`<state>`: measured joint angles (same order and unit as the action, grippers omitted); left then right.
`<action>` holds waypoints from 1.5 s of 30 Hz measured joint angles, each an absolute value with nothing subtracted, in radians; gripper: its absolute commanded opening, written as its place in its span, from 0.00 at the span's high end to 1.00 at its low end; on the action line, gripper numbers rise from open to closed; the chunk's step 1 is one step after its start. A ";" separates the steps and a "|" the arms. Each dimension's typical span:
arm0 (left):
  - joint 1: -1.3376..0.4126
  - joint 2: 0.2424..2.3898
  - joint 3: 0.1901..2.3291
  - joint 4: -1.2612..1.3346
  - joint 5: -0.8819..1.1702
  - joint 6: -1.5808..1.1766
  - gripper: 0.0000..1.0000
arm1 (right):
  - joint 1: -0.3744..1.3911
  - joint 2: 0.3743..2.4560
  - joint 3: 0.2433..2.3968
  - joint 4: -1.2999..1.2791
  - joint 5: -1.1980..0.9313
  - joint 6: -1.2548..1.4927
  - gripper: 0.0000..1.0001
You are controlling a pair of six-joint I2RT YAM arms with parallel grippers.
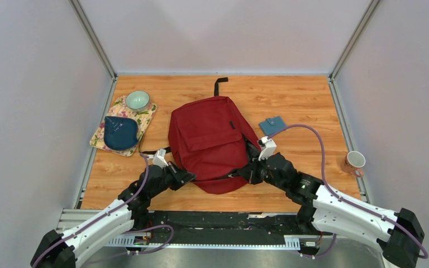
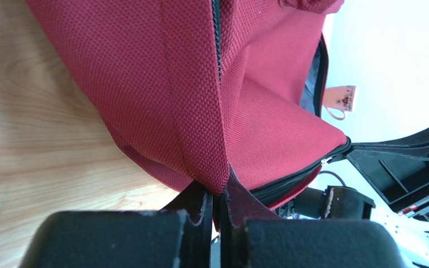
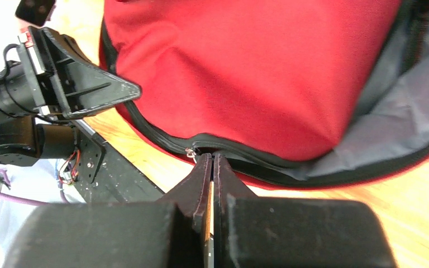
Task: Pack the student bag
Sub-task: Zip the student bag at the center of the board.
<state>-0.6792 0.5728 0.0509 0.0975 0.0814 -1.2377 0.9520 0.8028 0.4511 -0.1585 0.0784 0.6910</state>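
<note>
Left end effector (image 1: 185, 177) at 7 o'clock, right end effector (image 1: 246, 173) at 4, both clamped on the bag (image 1: 209, 139) rim, probably to spread it.

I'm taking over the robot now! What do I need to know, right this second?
Left gripper: shut on a fold of the student bag, at its near-left edge.
Right gripper: shut on the bag's zip edge, beside the zip pull.
Bag: lies mid-table, partly unzipped, grey lining showing.
Done: both arms have hold of the bag.
Left: the blue pouch on the floral mat and the small blue wallet are outside the bag.
</note>
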 measured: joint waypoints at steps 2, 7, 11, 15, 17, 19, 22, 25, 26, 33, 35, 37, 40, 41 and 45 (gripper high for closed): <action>-0.664 0.551 0.051 0.060 0.080 -1.223 1.00 | 0.939 0.767 0.430 -0.175 0.088 0.695 1.00; -0.619 0.524 0.051 -0.006 0.082 -1.190 1.00 | 0.931 0.696 0.394 -0.209 0.106 0.710 1.00; -0.593 0.518 0.052 -0.049 0.088 -1.155 1.00 | 0.931 0.627 0.361 -0.247 0.123 0.729 1.00; -0.576 0.518 0.078 -0.104 0.088 -1.114 1.00 | 0.930 0.552 0.319 -0.281 0.146 0.755 1.00; -0.568 0.518 0.094 -0.124 0.095 -1.097 0.95 | 0.929 0.530 0.304 -0.295 0.152 0.766 1.00; -0.560 0.519 0.107 -0.138 0.104 -1.085 0.74 | 0.928 0.518 0.295 -0.303 0.157 0.775 1.00; -0.553 0.528 0.126 -0.160 0.114 -1.049 0.41 | 0.928 0.516 0.292 -0.303 0.162 0.782 1.00; -0.546 0.549 0.184 -0.201 0.126 -1.005 0.29 | 0.928 0.516 0.292 -0.304 0.166 0.782 1.00; -0.545 0.559 0.213 -0.215 0.127 -0.983 0.27 | 0.928 0.516 0.293 -0.304 0.166 0.781 1.00; -0.551 0.606 0.501 -0.360 0.139 -0.785 0.25 | 0.928 0.545 0.293 -0.300 0.166 0.781 1.00; -0.584 0.633 0.556 -0.371 0.136 -0.728 0.25 | 0.928 0.555 0.293 -0.295 0.166 0.781 1.00; -0.652 0.686 0.609 -0.388 0.113 -0.669 0.24 | 0.928 0.564 0.293 -0.292 0.167 0.781 1.00; -0.746 0.779 0.659 -0.409 0.074 -0.615 0.23 | 0.928 0.580 0.295 -0.287 0.167 0.780 1.00; -0.761 0.807 0.666 -0.415 0.064 -0.604 0.23 | 0.928 0.586 0.297 -0.287 0.167 0.778 1.00; -0.787 0.882 0.693 -0.535 -0.037 -0.584 0.22 | 0.927 0.603 0.309 -0.278 0.167 0.775 1.00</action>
